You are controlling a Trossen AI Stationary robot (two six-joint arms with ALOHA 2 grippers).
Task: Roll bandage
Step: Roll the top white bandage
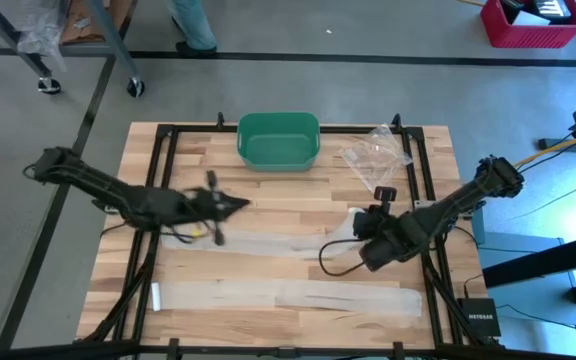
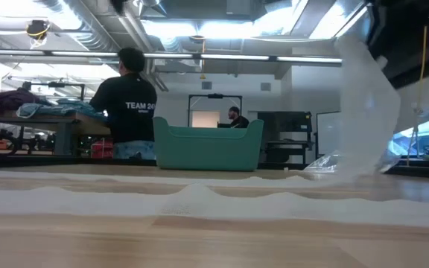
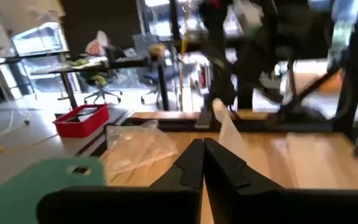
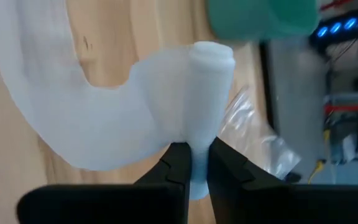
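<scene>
Bandage [image 1: 268, 246] is lying as a long white strip across the middle of the wooden desk [image 1: 288, 190], running left to right, with its right end curling up off the surface. Right gripper [image 4: 196, 163] is sitting over the right half of the desk, jaws pinched nearly together on that raised end of the bandage; in the right wrist view the fabric is folding into a narrow ridge between the two dark fingers [image 4: 176, 165] and fanning out into a broad loop beyond them. In the low view the lifted part is hanging as a pale translucent sheet at the right, above the desk.

Second white strip [image 1: 288, 296] is lying flat along the near edge of the desk, well apart from both grippers.

Left gripper [image 3: 202, 163] is hovering over the left-centre of the desk, high above the left end of the middle strip, jaws fully closed with fingertips meeting and holding nothing.

Green bin [image 1: 279, 140] is standing at the far edge of the desk, centre. Clear plastic bag [image 1: 376, 157] is lying crumpled to the right of the bin, near the far right corner.

Red crate [image 1: 530, 22] is sitting on the floor beyond the desk, far right. Person [image 2: 129, 100] in a dark shirt is standing in the room behind the desk, back turned.
</scene>
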